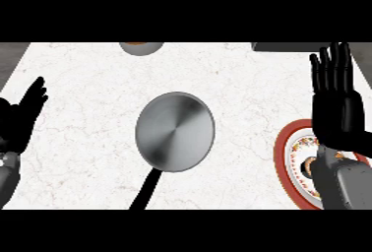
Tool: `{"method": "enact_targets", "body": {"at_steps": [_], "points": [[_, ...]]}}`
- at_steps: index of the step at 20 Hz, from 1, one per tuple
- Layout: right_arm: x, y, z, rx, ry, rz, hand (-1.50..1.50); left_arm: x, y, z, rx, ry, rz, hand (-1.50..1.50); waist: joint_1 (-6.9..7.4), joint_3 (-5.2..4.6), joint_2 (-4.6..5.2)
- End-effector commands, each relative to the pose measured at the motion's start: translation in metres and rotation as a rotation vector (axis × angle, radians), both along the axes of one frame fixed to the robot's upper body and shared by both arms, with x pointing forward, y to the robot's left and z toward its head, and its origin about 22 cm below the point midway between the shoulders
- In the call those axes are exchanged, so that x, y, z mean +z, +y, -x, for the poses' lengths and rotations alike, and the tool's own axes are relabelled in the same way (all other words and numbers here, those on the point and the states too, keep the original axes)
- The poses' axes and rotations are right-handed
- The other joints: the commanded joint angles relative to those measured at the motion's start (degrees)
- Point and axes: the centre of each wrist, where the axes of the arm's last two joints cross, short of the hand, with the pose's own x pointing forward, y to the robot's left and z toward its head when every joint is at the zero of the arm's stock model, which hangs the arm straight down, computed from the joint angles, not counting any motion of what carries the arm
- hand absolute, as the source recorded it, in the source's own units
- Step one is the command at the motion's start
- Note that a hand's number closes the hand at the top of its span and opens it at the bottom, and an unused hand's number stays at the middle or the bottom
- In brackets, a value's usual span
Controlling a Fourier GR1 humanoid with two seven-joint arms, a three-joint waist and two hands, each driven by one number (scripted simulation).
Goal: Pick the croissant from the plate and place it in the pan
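White marbled desk [87, 147] lying under everything, faintly veined. Resting at the left edge, black left hand [22, 115], fingers straight and held together, holding nothing. Sitting mid-desk, round brushed-metal pan [175, 131], black handle [147, 189] running toward the lower edge. Peeking in at the top edge, a grey bowl [141, 47]. Hovering at the right, black right hand [335, 101], fingers straight, slightly spread, covering part of the red-rimmed patterned plate [288, 147]. Showing as a brown sliver on that plate, the croissant [309, 166]. No readable writing.
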Motion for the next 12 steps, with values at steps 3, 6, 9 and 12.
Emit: {"method": "enact_targets", "body": {"at_steps": [3,6,9,12], "points": [[-0.031,-0.081,0.018,-0.303,0.219,-0.010,-1.50,-0.025,-0.013,0.020,-0.036,0.011,-0.017,0.00,-0.51,1.09,-1.96],[-0.038,-0.155,0.042,-0.584,0.370,-0.055,-1.50,-0.036,-0.026,0.034,-0.079,0.005,-0.027,0.00,-0.97,1.13,-1.98],[-0.087,-0.189,0.095,-0.987,0.644,-0.037,-1.50,-0.044,-0.029,0.038,-0.066,0.048,0.025,0.00,-4.80,0.83,-2.20],[-0.090,-0.203,0.138,-1.052,0.802,-0.027,-1.50,-0.056,-0.043,0.054,-0.077,0.056,0.027,0.00,-3.17,0.77,-2.81]]}}
